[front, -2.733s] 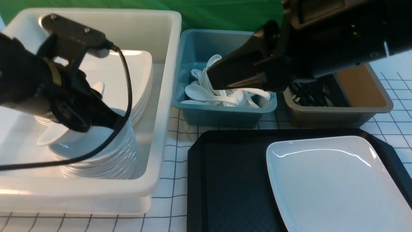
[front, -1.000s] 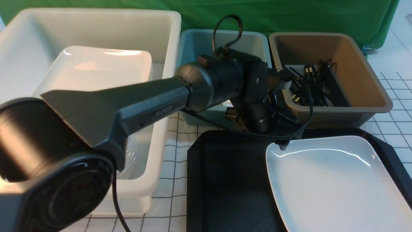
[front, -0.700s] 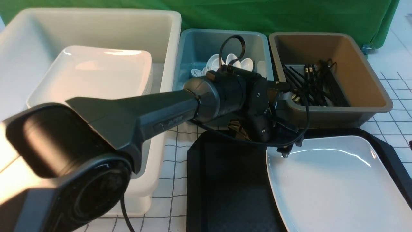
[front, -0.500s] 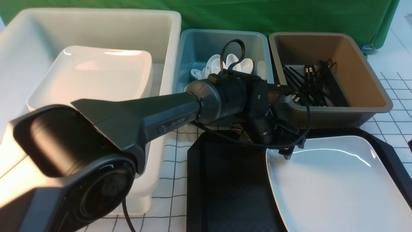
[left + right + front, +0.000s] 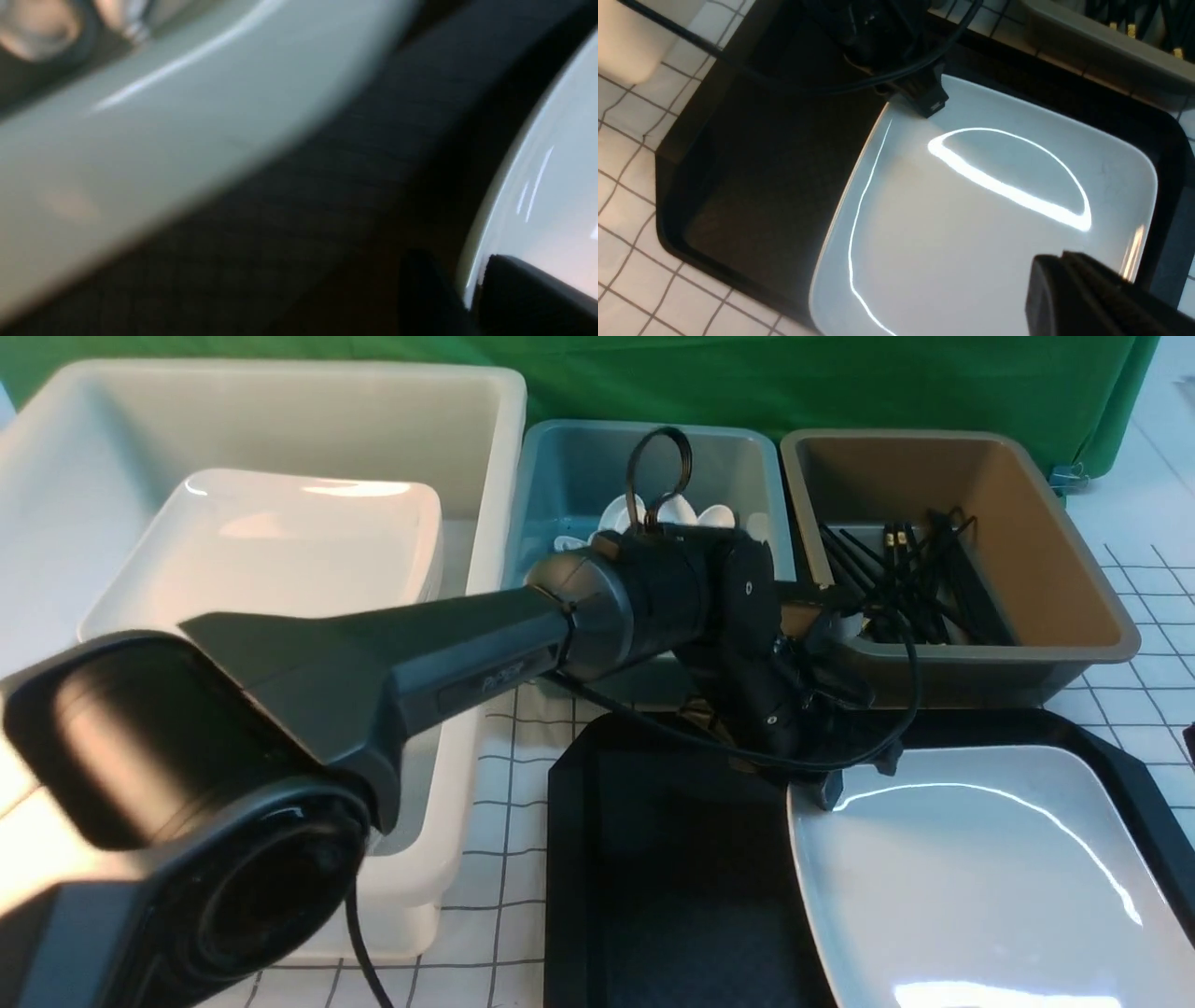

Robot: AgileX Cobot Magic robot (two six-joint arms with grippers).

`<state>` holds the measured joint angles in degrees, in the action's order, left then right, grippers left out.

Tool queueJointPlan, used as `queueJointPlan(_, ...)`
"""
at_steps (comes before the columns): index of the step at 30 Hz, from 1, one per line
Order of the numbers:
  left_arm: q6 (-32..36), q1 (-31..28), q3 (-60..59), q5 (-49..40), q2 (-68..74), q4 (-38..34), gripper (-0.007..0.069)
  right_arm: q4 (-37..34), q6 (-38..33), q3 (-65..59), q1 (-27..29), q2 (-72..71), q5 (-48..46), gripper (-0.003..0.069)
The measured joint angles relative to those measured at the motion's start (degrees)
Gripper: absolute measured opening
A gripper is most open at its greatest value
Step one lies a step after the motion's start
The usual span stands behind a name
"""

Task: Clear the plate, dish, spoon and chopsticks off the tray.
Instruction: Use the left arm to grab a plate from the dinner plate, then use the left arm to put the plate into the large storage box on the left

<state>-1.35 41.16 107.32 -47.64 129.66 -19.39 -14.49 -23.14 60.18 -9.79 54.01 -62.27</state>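
Observation:
The large white plate [image 5: 980, 877] lies on the right half of the black tray [image 5: 672, 859]. My left gripper [image 5: 826, 791] reaches across to the plate's far left corner and is closing on its rim. In the left wrist view the rim of the plate [image 5: 560, 163] sits between the two fingers of the left gripper [image 5: 472, 280]. My right gripper [image 5: 1059, 261] hovers over the plate [image 5: 971, 224] near its right edge, jaws together and empty. No spoon, chopsticks or small dish show on the tray [image 5: 752, 163].
A white tub [image 5: 485, 616] at the left holds a stack of large plates [image 5: 280, 541]. A blue bin [image 5: 579, 457] holds white spoons [image 5: 719, 518]. A brown bin [image 5: 1027, 504] holds black chopsticks [image 5: 906, 588]. Both bins stand just behind the tray.
My left arm swung from the white tub to the plate's far left corner and is closing on its rim. The plate has shifted slightly toward me and rightward. The right arm left the bins.

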Motion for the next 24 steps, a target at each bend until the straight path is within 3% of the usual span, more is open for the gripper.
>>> queueJointPlan(7,3.31,0.13,0.00,-5.29,-11.01,1.51,0.0030,-3.11,0.49,9.25,0.00,-0.74,-4.10,0.0008)
queueJointPlan(19,5.40,-0.32,-0.18,-6.81,-23.30,7.43,0.0022,-5.30,0.55,15.08,0.00,-1.46,-6.95,0.0008)
queueJointPlan(24,5.27,-5.92,-0.23,-6.21,-28.05,4.68,0.0022,-10.22,0.05,15.08,0.00,-1.46,-6.90,0.0008)
